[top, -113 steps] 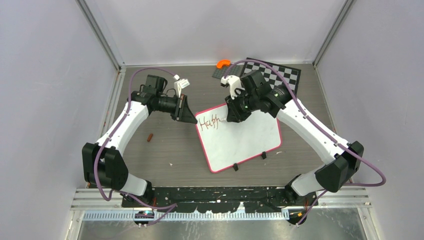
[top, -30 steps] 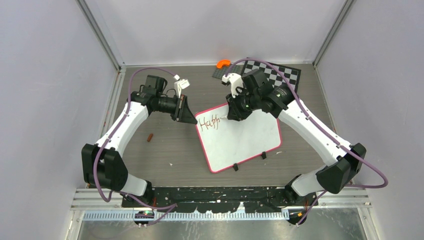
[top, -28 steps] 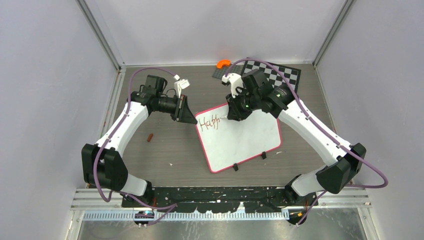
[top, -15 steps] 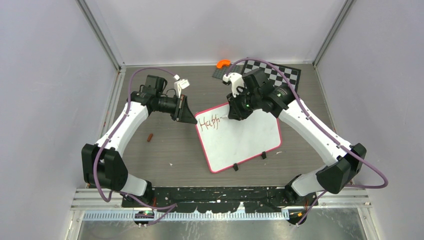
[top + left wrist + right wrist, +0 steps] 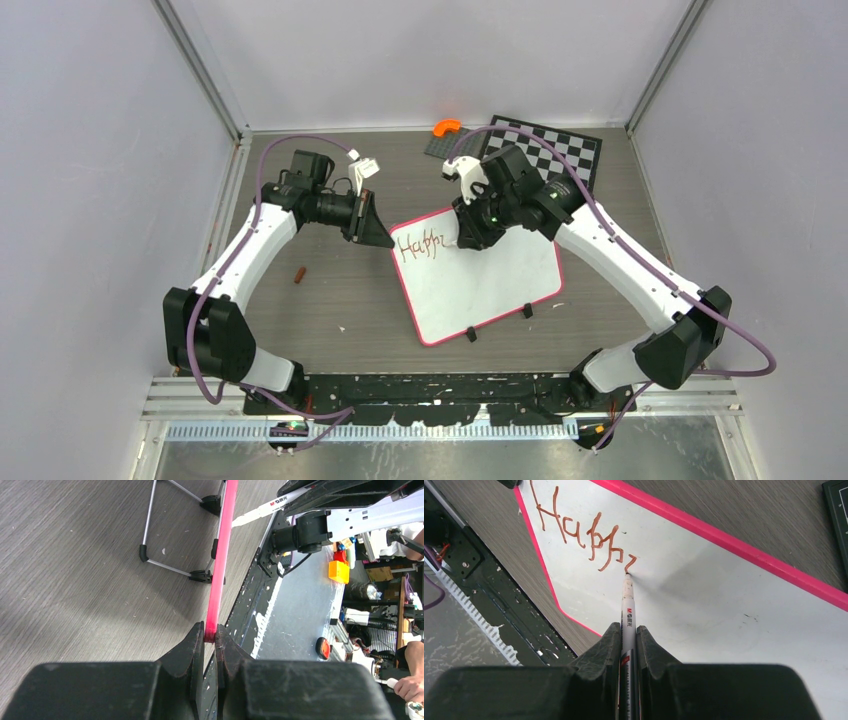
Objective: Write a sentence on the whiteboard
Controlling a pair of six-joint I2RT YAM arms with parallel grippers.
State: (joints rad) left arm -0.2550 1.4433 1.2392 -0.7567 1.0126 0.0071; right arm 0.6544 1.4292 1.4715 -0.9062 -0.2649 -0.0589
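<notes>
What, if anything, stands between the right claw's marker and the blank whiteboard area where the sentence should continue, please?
Nothing visible does. The marker in the right claw touches the whiteboard just past the written letters, and the board beyond is bare; the left claw grips only its frame.

The table (image 5: 330, 300) is grey-brown wood grain. Near its middle stands the whiteboard (image 5: 490, 285), on small black feet (image 5: 470, 335). At the far edge lies a chessboard (image 5: 575, 150) and, just left of it, a dark plate (image 5: 437, 146) with an orange piece (image 5: 446, 127) at its far end. A red-brown stub (image 5: 299, 273) lies alone, well left of the whiteboard.
</notes>
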